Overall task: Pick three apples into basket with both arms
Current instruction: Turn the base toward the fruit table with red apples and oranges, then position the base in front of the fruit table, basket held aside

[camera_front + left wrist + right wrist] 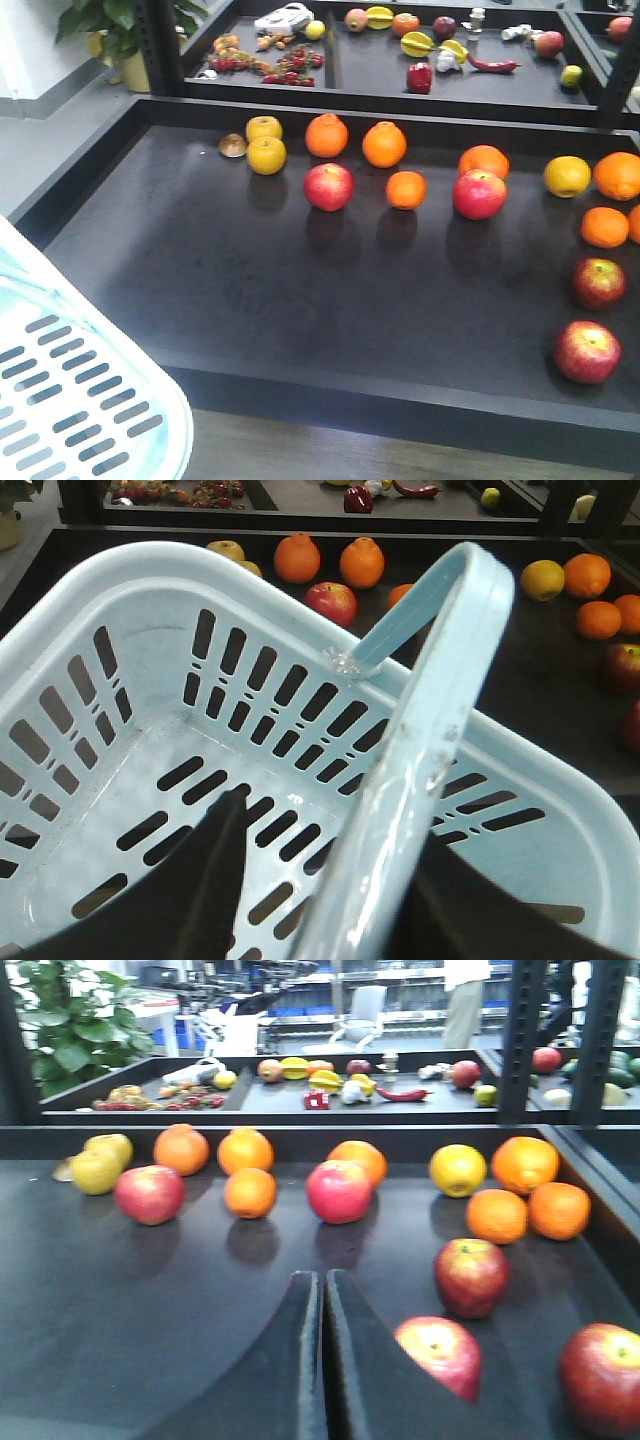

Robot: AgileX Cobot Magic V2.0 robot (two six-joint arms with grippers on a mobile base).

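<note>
Right wrist-mounted view: shows the right hand clenched, fingers pressed flat together on nothing, over the dark worktop. Counts three dark red apples just beyond and to the right, each apart from the others, one partly behind a finger. Farther back, finds two brighter red apples, seven oranges and three yellow fruits. Left wrist-mounted view: shows the left hand grasping the raised handle of the pale blue basket, one finger either side. Shows only slotted floor inside; places every fruit on the worktop, outside it.
</note>
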